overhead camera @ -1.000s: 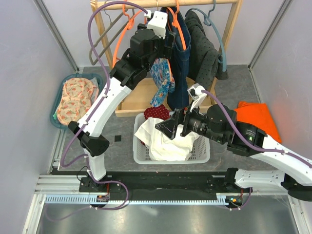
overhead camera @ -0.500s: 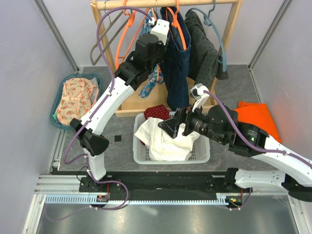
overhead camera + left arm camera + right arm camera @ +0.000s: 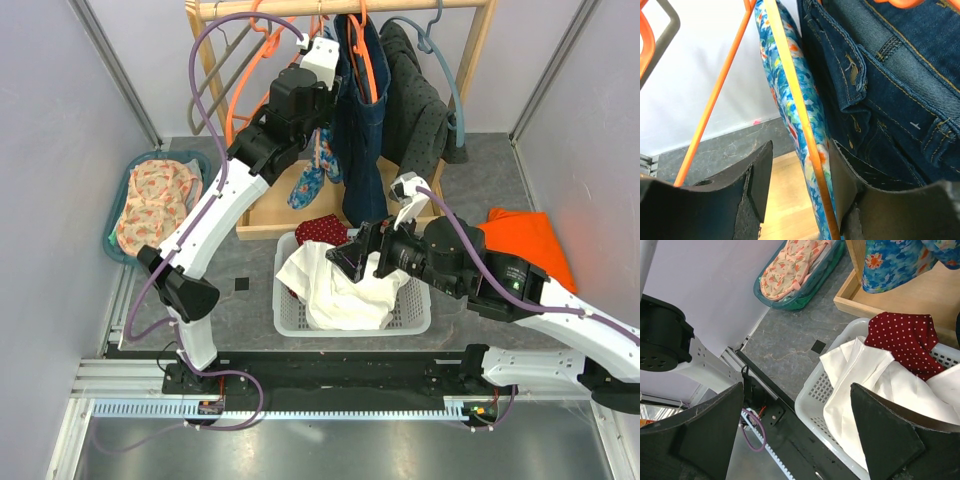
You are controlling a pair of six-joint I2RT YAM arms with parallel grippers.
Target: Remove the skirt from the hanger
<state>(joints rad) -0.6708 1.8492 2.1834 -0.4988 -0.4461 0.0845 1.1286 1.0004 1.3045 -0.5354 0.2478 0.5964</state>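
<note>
While my left arm reaches up to the wooden rack [image 3: 450, 7] at the far edge of the worktop [image 3: 250, 260], the top view shows the skirt [image 3: 308, 180] hanging there. It is a narrow drape of bright blue cloth with a busy floral print, dangling off an orange hanger [image 3: 240, 100] just left of the dark jeans [image 3: 360, 140]. My right gripper [image 3: 340, 262] hovers over the white basket [image 3: 410, 318] toward the worktop's near edge, jaws spread wide and holding nothing.

From my left wrist, the skirt [image 3: 782, 107] runs down the middle as one thin gathered fold, blue with orange, red and white blossoms. It lies along a sloping wire of the hanger [image 3: 715, 95] and presses against the jeans [image 3: 890, 100] on its right. My left gripper [image 3: 799, 175] straddles that fold and wire with its jaws partly apart. A gap shows between the left finger [image 3: 757, 185] and the wire, so nothing is clamped.

From my right wrist, the skirt's hem [image 3: 890, 260] hangs at the top edge, above the rack's wooden base [image 3: 900, 310]. Below it, the basket [image 3: 810, 395] holds a white cloth [image 3: 865, 385] and a red dotted cloth [image 3: 905, 340].
</note>
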